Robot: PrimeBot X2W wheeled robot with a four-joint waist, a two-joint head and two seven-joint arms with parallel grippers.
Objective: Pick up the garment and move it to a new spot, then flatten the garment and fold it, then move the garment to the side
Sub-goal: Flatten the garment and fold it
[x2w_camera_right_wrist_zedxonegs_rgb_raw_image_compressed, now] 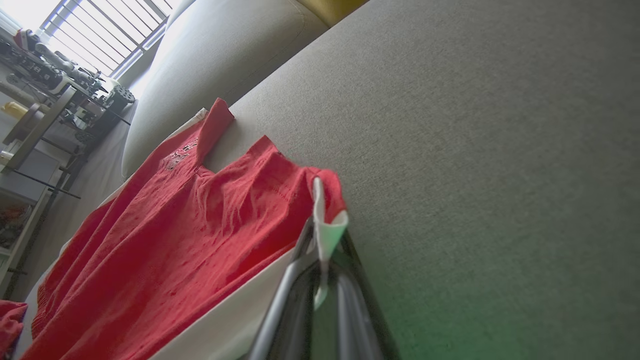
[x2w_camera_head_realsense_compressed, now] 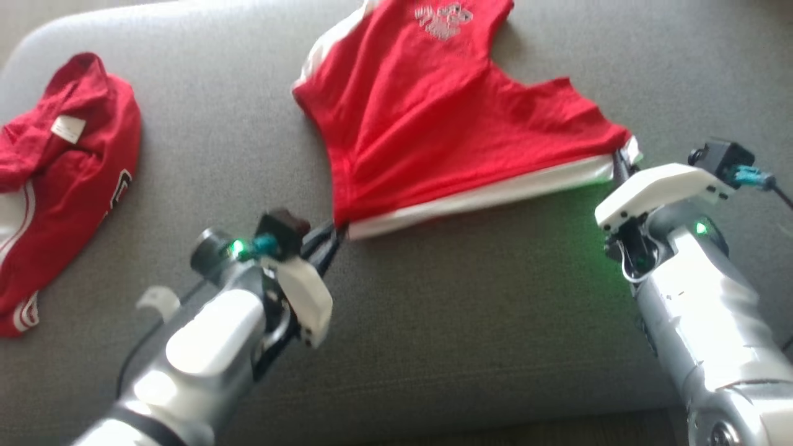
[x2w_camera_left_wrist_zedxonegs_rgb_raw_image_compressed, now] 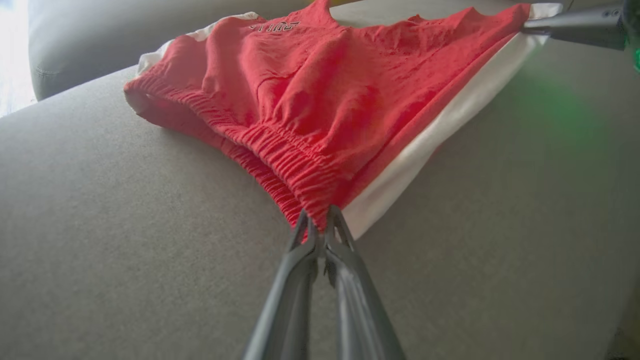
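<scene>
Left gripper (x2w_camera_head_realsense_compressed: 331,238) pinched shut on the elastic waistband corner of the red shorts (x2w_camera_head_realsense_compressed: 433,124). Right gripper (x2w_camera_head_realsense_compressed: 619,162) likewise shut, on the leg-hem corner. White side stripe (x2w_camera_head_realsense_compressed: 483,195) drawn taut between the two grips, probably to pull out wrinkles for flattening. Rest of the shorts spread across the grey sofa cushion (x2w_camera_head_realsense_compressed: 464,322), fanned creases near the left grip. Both forearms low over the cushion, reaching forward, well apart, fingers angled inward. Second red garment (x2w_camera_head_realsense_compressed: 62,186) crumpled at far left, apart.
</scene>
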